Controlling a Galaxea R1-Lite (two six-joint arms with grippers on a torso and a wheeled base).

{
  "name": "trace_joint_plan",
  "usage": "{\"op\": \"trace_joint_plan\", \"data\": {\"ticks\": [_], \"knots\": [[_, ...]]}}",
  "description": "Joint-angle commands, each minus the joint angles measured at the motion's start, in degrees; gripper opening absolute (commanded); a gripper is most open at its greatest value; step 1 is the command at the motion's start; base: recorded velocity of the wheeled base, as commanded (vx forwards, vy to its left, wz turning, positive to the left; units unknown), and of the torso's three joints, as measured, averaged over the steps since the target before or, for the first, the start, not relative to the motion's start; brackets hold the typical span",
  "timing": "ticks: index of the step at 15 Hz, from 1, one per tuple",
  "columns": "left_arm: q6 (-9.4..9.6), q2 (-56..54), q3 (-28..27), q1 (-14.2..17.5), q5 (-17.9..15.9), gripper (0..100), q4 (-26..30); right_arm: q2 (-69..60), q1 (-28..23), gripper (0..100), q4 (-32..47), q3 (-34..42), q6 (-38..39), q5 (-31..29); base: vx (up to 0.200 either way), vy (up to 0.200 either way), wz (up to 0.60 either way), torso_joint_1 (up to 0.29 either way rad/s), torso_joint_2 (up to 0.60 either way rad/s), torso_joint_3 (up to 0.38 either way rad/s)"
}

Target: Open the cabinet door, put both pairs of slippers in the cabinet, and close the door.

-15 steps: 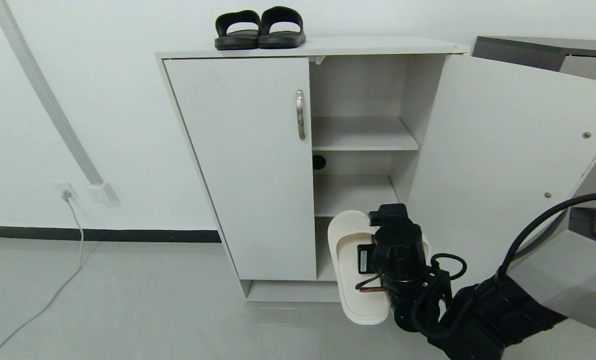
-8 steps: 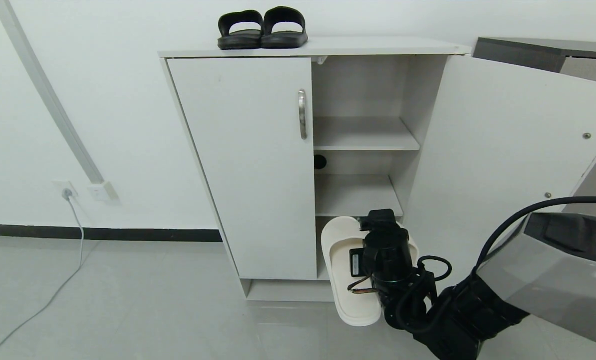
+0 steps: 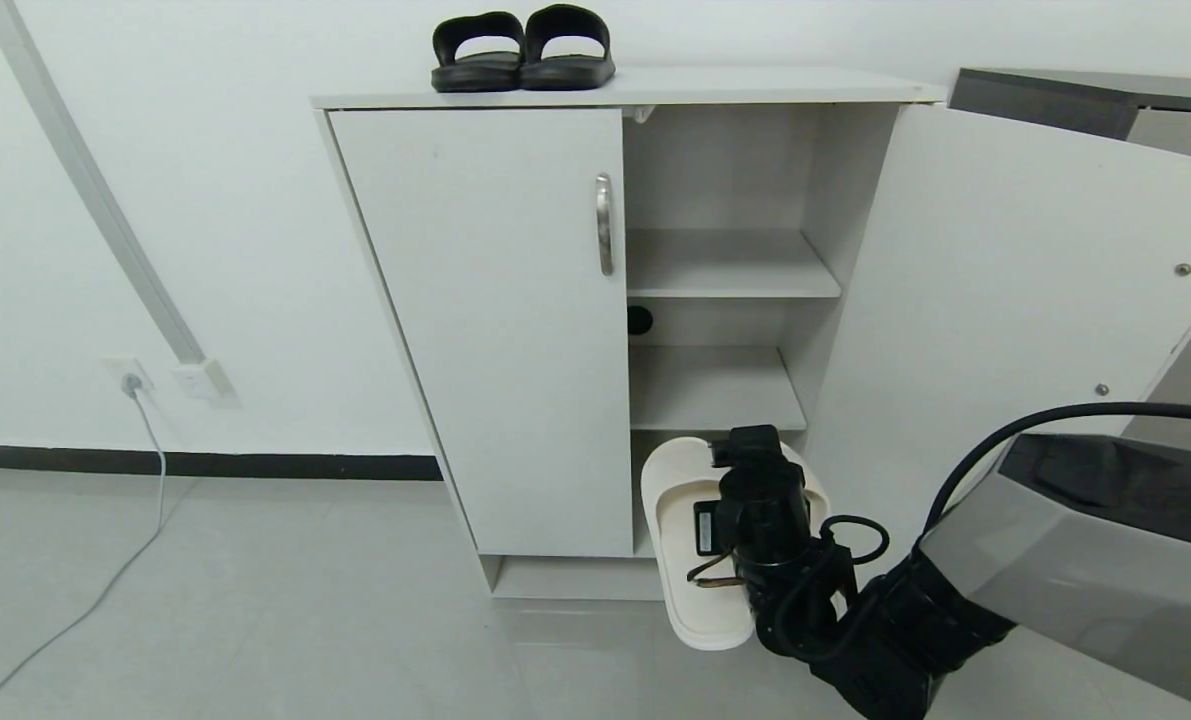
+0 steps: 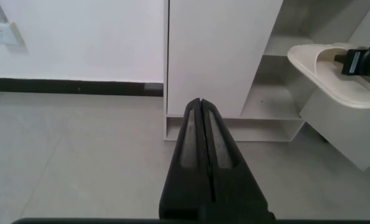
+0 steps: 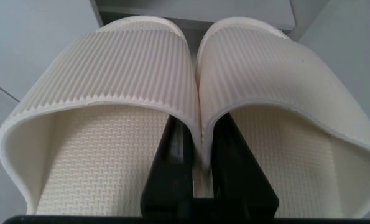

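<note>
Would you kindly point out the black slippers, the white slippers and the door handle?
black slippers [image 3: 480,72]: head view, one slipper's sole edge.
white slippers [image 5: 141,68]: right wrist view, one slipper's ribbed strap.
door handle [image 3: 604,225]: head view, middle of bar.

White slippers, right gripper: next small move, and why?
Probably push the right gripper forward and slightly down into the bottom compartment. It is shut on the white slippers, whose toes sit at that opening, heels outside; the right door stands open, so the way in looks free.
</note>
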Motion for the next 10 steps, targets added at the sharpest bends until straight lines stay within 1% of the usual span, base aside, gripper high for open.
{"op": "trace_joint_plan", "data": {"ticks": [1, 10], "knots": [[-0.02, 0.11, -0.04, 0.06, -0.01, 0, -0.04, 0.77, -0.38, 0, -0.02, -1.37, -0.05, 0.05, 0.000, 0.000, 0.00, 0.002, 0.00, -0.144], [-0.02, 0.11, -0.04, 0.06, -0.01, 0, 0.04, 2.08, -1.26, 0, -0.02, -2.42, 0.12, 0.05, 0.000, 0.000, 0.00, 0.004, 0.00, -0.191]]}}
